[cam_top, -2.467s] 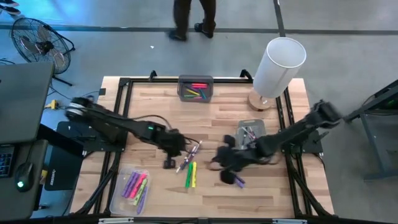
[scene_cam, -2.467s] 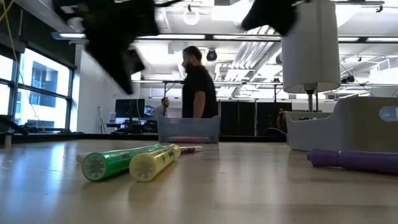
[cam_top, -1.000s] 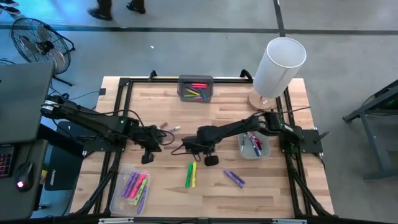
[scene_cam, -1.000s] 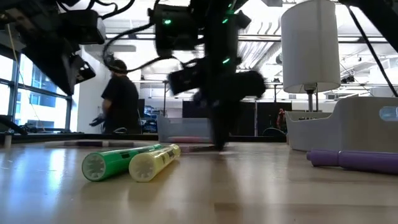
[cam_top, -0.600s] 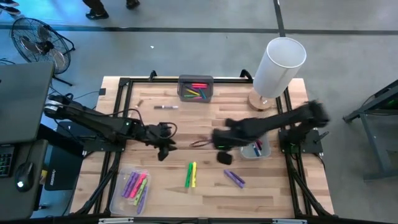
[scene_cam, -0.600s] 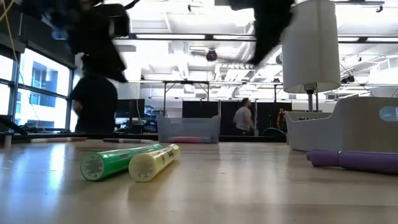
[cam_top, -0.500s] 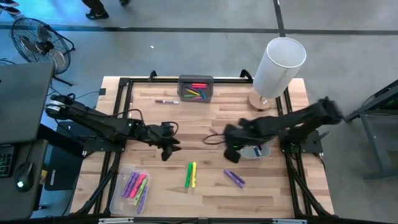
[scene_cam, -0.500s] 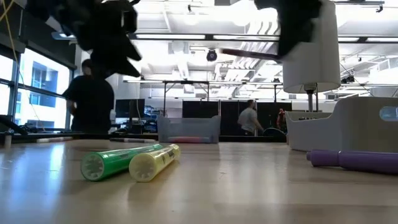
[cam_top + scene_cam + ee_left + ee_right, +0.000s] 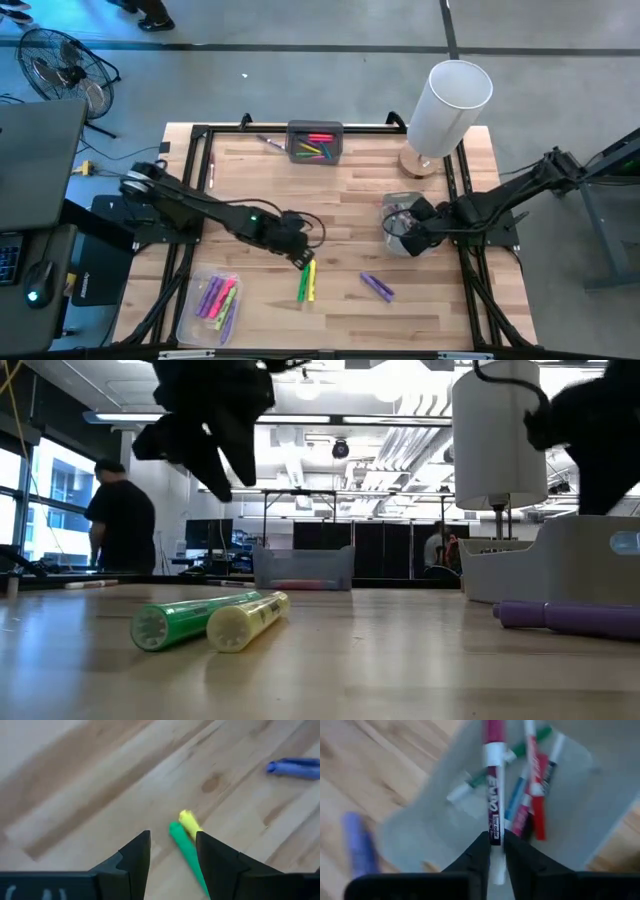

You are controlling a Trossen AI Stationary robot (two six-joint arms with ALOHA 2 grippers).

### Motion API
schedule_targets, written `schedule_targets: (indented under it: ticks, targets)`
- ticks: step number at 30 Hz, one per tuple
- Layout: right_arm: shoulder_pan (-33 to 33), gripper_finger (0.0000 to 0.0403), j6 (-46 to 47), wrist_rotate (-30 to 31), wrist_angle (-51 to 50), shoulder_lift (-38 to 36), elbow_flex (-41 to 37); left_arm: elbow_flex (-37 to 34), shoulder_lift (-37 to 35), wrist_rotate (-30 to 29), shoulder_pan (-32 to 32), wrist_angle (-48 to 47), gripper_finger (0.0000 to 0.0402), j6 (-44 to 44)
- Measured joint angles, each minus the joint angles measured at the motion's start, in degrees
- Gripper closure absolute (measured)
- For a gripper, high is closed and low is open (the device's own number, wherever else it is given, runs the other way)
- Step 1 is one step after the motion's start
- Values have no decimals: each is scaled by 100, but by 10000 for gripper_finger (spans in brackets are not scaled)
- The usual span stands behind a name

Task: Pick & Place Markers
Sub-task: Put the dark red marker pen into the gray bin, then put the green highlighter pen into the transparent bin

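Note:
A green marker (image 9: 302, 282) and a yellow marker (image 9: 311, 280) lie side by side on the table, near its middle. My left gripper (image 9: 300, 252) hangs open just above their far ends; in the left wrist view the green marker (image 9: 189, 862) and the yellow marker (image 9: 188, 821) show between its fingers (image 9: 172, 856). My right gripper (image 9: 408, 226) is over the grey tray (image 9: 392, 207) at the right, shut on a white-barrelled marker with a dark red cap (image 9: 493, 780). A purple marker (image 9: 377, 287) lies flat near the tray. My right gripper pinches the white barrel (image 9: 494, 839) of the marker between its two fingers, near its tail end. The marker runs along the fingers and sticks out past their tips, cap end forward. It is lifted clear, above the markers lying in the grey tray (image 9: 580, 780).
A grey tray of markers (image 9: 315, 141) stands at the far edge, with a thin marker (image 9: 268, 142) loose beside it. A clear tray of markers (image 9: 212, 303) sits near left. A white lamp (image 9: 445, 110) stands far right.
My right gripper has gone from the table's middle toward the right edge, to above the grey tray, carrying the thin marker. My left gripper has hardly moved, and is above the green and yellow markers. A loose thin marker has slid toward the far edge.

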Motion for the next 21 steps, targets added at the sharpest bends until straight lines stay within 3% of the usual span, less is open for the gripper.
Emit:
schedule_targets:
  ticks: [7, 21]
  targets:
    - [4, 300, -230, 23, -158, -521, -331, 386, 728, 651, -63, -94, 248, -924]
    - [1, 293, -661, 572, -137, -1787, -329, 402, 1546, 1092, -273, 624, 248, -1702]
